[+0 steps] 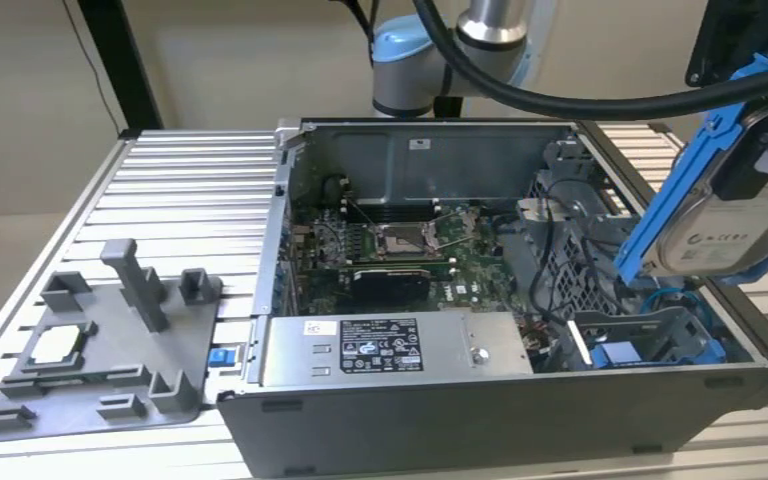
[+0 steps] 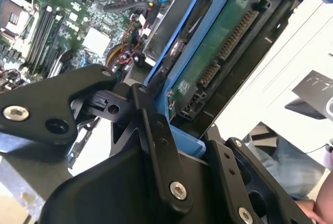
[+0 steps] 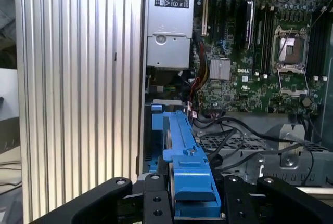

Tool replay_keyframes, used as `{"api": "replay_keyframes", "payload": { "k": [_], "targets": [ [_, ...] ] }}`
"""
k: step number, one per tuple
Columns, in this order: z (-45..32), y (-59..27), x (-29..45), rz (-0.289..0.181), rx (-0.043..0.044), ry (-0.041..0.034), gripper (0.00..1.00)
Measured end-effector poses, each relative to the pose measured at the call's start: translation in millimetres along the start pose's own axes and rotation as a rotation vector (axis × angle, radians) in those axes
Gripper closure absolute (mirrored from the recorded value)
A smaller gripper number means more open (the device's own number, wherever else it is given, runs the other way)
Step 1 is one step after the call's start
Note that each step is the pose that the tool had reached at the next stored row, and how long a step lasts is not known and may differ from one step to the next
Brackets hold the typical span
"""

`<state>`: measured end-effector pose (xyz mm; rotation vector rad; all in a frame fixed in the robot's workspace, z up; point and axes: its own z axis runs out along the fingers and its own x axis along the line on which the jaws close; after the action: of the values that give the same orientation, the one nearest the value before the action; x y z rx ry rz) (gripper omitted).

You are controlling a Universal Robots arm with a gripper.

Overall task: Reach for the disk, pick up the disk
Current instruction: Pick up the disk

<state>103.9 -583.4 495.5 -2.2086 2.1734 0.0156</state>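
The disk (image 1: 728,215), a silver-grey drive with a white label clipped in a bright blue frame, hangs tilted above the open computer case's end on the exterior view's right. My gripper (image 1: 762,150) is shut on it from above. In the second wrist view the black fingers (image 2: 151,130) clamp the blue frame, and the disk (image 2: 218,60) shows its green circuit board and connector. In the first wrist view the disk (image 3: 184,156) shows its blue frame edge-on, held in my gripper (image 3: 195,206) between the two black fingers.
Below lies the open computer case (image 1: 491,410) with its motherboard (image 1: 398,240), power supply (image 1: 384,345), loose cables and a blue-lined drive bay (image 1: 638,345). On the ribbed table (image 1: 184,190) at the exterior view's left stands a grey holder tray (image 1: 131,330) carrying a small white chip (image 1: 57,345).
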Motion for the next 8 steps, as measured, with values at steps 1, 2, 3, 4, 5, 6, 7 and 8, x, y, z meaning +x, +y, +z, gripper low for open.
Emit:
{"api": "replay_keyframes", "payload": {
  "k": [1,2,3,4,5,6,7,8],
  "targets": [
    [0.1,-1.8,0.9,0.000,-0.0001,0.0000,1.00],
    [0.1,-3.3,1.8,0.000,-0.0002,-0.0001,1.00],
    [0.1,-4.3,2.6,0.000,-0.0003,0.0000,1.00],
    [0.1,-4.9,3.3,0.000,-0.0003,0.0000,1.00],
    [0.1,-4.9,3.5,0.000,-0.0003,-0.0001,1.00],
    [0.1,-4.9,3.5,0.000,-0.0003,-0.0001,1.00],
    [0.1,-4.9,3.5,0.000,-0.0003,-0.0001,1.00],
    [0.0,-4.9,3.5,0.000,-0.0003,0.0000,1.00]
  ]
}}
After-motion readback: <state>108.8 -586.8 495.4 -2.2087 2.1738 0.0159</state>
